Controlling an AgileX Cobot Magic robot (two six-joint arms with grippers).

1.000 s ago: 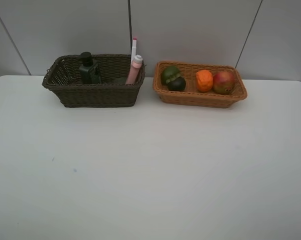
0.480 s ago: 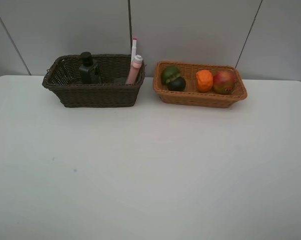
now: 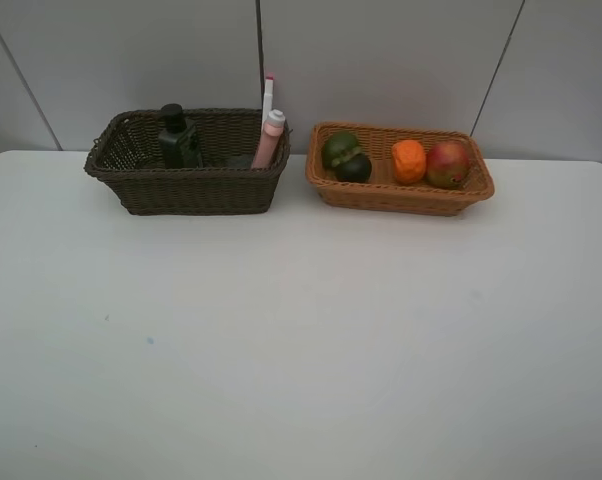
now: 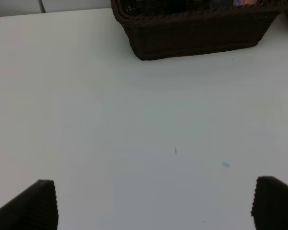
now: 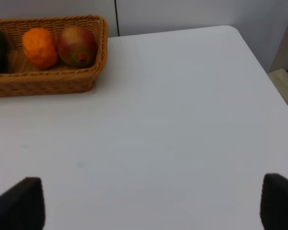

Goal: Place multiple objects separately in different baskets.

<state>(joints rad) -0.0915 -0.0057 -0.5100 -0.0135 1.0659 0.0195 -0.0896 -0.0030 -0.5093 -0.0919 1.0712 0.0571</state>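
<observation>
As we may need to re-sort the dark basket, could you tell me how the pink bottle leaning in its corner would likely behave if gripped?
The pink bottle leans against the dark basket wall rather than standing, so it would probably tip or slide if nudged. Its slim, smooth-looking body might slip between the jaws. The marker beside it may shift too.

Woven wicker baskets; smooth matt white table; ribbed black tools.

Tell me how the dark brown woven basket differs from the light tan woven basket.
The dark brown woven basket is deeper with taller walls; the light tan woven basket is shallower. The dark one holds a dark green pump bottle, a pink bottle and a white marker leaning on its right end; the tan one holds fruit lying low. Both are rectangular wicker, side by side on the white table.
</observation>
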